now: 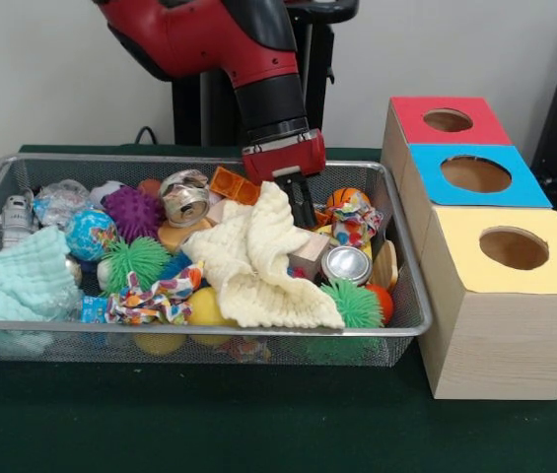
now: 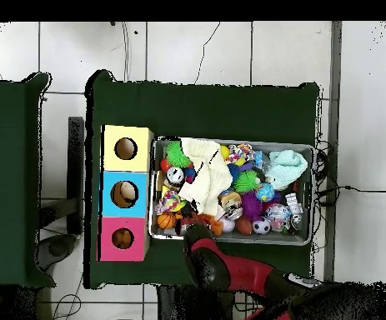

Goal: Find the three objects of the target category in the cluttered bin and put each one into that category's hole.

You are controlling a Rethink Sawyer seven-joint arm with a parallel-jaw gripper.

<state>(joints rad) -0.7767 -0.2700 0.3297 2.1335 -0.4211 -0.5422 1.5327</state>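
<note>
Broadly, the green table (image 1: 258, 434) carries the cluttered bin (image 1: 411, 325), a wire-mesh basket crammed with toys, with three wooden boxes just beside it. Farthest from the camera, the red-panelled box shows the hole (image 1: 448, 120). Inside the bin, a cream cloth (image 1: 258, 261) drapes over the heap. The gripper (image 1: 301, 202) dips into the clutter beside this cloth; whether its jaws are parted cannot be told. No soft animal toy is clearly identifiable.

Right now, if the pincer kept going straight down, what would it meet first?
Probably the cream cloth in the wire bin, or the small block beside it; the pincer hangs just above their edge, and depth is unclear.
</note>
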